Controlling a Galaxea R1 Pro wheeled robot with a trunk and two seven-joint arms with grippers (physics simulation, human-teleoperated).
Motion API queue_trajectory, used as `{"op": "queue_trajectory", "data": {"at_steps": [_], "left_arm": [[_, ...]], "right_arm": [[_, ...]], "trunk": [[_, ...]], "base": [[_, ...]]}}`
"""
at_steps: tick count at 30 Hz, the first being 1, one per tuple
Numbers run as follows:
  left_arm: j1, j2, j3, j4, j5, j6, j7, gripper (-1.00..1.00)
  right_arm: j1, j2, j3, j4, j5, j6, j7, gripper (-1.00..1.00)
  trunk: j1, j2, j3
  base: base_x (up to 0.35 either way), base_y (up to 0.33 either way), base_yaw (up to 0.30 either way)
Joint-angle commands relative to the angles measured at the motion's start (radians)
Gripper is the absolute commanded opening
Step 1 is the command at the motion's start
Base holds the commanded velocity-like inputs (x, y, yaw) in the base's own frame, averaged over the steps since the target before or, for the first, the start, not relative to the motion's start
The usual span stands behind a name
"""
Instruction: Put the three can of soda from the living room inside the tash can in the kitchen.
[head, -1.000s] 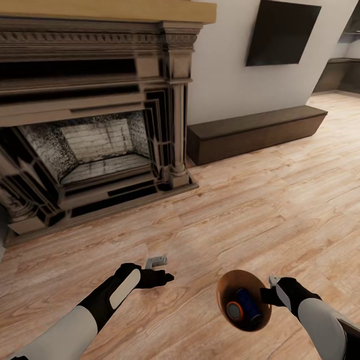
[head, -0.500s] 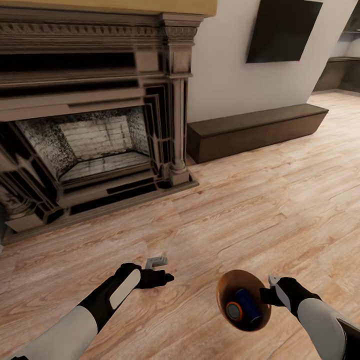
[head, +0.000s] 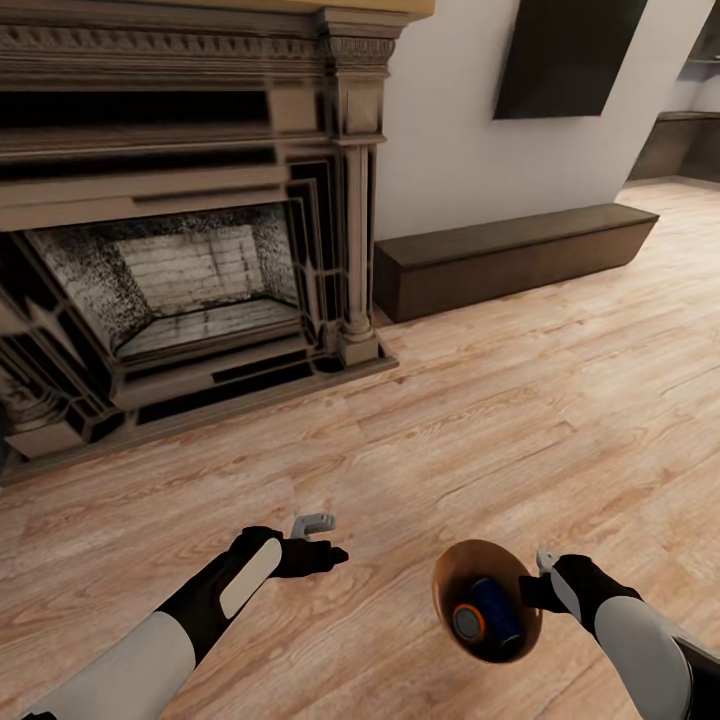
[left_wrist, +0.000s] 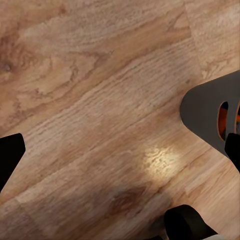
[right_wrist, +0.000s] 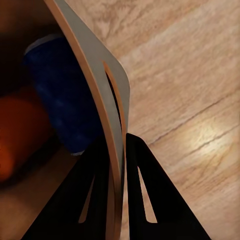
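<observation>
A: Beside the fireplace (head: 180, 270), where's the tash can (head: 487, 600)?

B: Held low over the wood floor (head: 520, 420), its rim pinched by the right gripper (head: 542, 580) fingers, a dark blue can (head: 495, 610) and an orange can (head: 467, 622) inside. The left gripper (head: 322, 538) fingers spread wide, empty.

A: Risk?

B: It's tilted; a jolt while driving could spill them. Kitchen's dark cabinets (head: 690, 145) look far off.

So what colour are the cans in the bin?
One dark blue can and one orange can in the bin; clearest in the right wrist view.
</observation>
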Motion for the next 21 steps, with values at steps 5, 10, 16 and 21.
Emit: {"op": "queue_trajectory", "data": {"at_steps": [5,10,16,21], "left_arm": [[0.0,0.0,-0.001,0.0,0.0,0.0,-0.001,1.0],[0.0,0.0,-0.002,0.0,0.0,-0.001,-0.001,1.0],[0.0,0.0,-0.002,0.0,0.0,-0.01,-0.001,1.0],[0.0,-0.001,-0.002,0.0,0.0,-0.011,-0.001,1.0]], "right_arm": [[0.0,0.0,-0.003,0.0,-0.008,0.001,0.006,-1.0],[0.0,0.0,-0.003,0.0,-0.008,0.0,0.006,-1.0],[0.0,0.0,-0.003,0.0,-0.008,0.001,0.006,-1.0],[0.0,0.0,-0.003,0.0,-0.008,0.002,0.006,-1.0]], "trunk": [[0.019,-0.035,-0.016],[0.038,-0.07,-0.031],[0.061,-0.112,-0.05],[0.081,-0.147,-0.066]], "base": [[0.0,0.0,0.0],[0.0,0.0,0.0],[0.0,0.0,0.0],[0.0,0.0,0.0]]}}
